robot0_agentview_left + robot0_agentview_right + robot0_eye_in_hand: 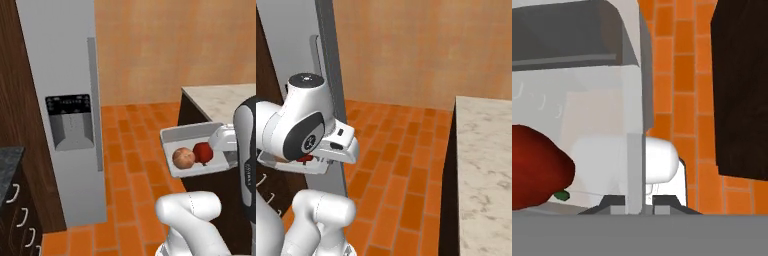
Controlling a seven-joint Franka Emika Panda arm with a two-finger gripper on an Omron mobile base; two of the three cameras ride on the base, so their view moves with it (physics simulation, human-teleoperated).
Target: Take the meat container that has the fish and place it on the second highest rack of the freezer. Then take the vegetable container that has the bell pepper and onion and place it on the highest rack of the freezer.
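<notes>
- The gripper (632, 207) is squeezed shut on the side wall of the vegetable container (175, 135), a pale see-through tray.
- The tray is up in the air, off the marble counter (220, 100) and over the orange floor (130, 145).
- Inside the tray sit the onion (183, 158) and the red bell pepper (202, 152). They are right beside each other.
- So the robot looks to be on the second half of the job, carrying the vegetables.
- The fish tray is not on the bit of counter that shows. It may be put away already, but the pictures cannot prove it.
- The grey fridge (60, 60) stands to the left, with its dispenser panel (70, 121) facing the room.
- The shelves inside cannot be seen from here.
- Still left to do: bring the tray to the freezer and set it on the top shelf, then let go.
- The tray is well apart from the fridge, so there is some way to go.
</notes>
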